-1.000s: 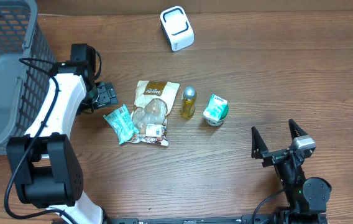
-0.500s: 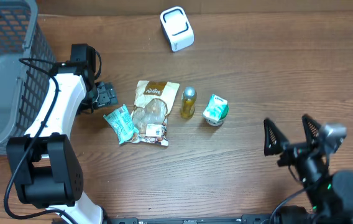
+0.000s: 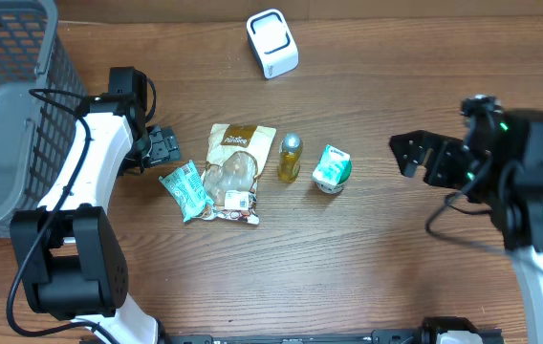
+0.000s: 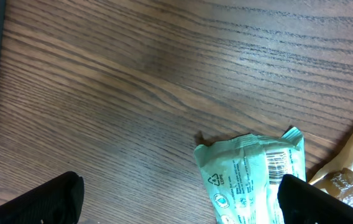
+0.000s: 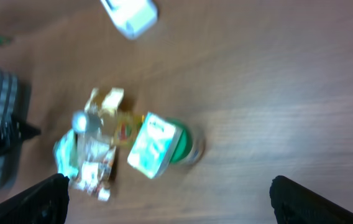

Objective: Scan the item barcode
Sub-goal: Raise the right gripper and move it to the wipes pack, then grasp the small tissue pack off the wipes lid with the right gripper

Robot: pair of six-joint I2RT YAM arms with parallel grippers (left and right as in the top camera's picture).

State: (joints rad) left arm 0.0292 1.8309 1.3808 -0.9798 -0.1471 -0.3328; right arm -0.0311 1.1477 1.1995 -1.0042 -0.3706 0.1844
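Several items lie in a row mid-table: a teal pouch [image 3: 184, 189], a clear snack bag [image 3: 234, 172], a small yellow bottle [image 3: 291, 158] and a green-and-white cup [image 3: 332, 168]. The white scanner [image 3: 272, 43] stands at the back. My left gripper [image 3: 162, 146] is open just left of the pouch. The left wrist view shows the pouch [image 4: 251, 180] with its barcode [image 4: 279, 165] facing up, near the right finger. My right gripper [image 3: 423, 158] hovers open to the right of the cup, holding nothing. Its blurred wrist view shows the cup [image 5: 155, 144] and the scanner [image 5: 130, 12].
A grey mesh basket [image 3: 4, 115] fills the left side behind the left arm. Bare wooden table [image 3: 396, 268] lies in front of the items and to their right, under the right arm.
The right arm has risen from the table's front edge and swung back, its open gripper now pointing left toward the cup. The left arm and the items have not moved.
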